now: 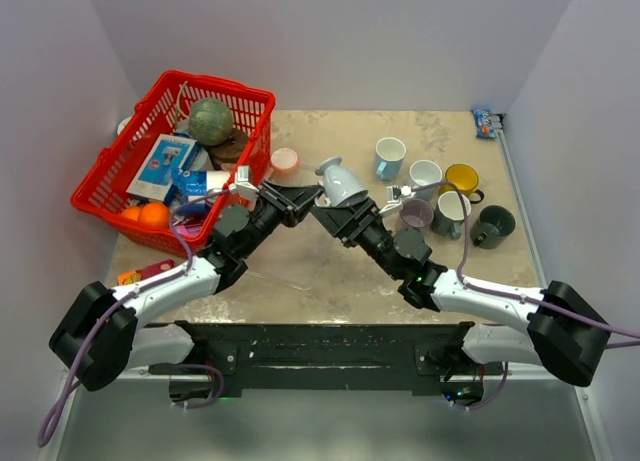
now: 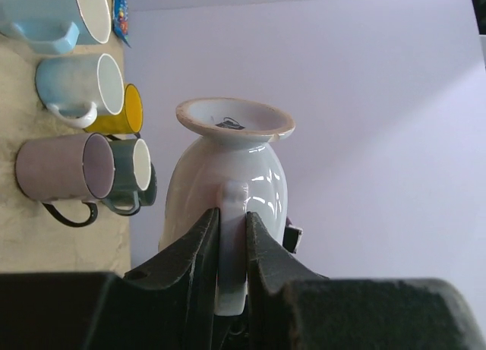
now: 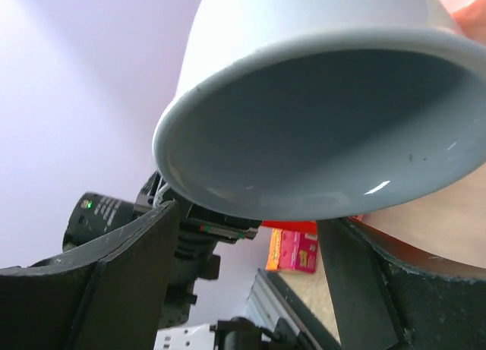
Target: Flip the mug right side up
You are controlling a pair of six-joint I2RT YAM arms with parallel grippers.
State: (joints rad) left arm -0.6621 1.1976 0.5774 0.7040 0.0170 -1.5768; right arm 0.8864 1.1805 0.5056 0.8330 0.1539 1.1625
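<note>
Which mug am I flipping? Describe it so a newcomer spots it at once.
Right of the red basket, the two arms meet above mid-table. The mug hangs there, gripped by its handle in the left tool. It alone is off the table; the other mugs stand clustered at right.

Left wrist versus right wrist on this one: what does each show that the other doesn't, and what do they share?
Left wrist only: the left gripper with its jaws closed on the handle of the white mug, the mug's unglazed base ring at the far end, and a row of other mugs on the table. Right wrist only: the mug's open mouth and inside, the right gripper with its jaws standing apart on either side of the rim, and an orange box beyond. Both: the same white mug, filling mid-frame.
</note>
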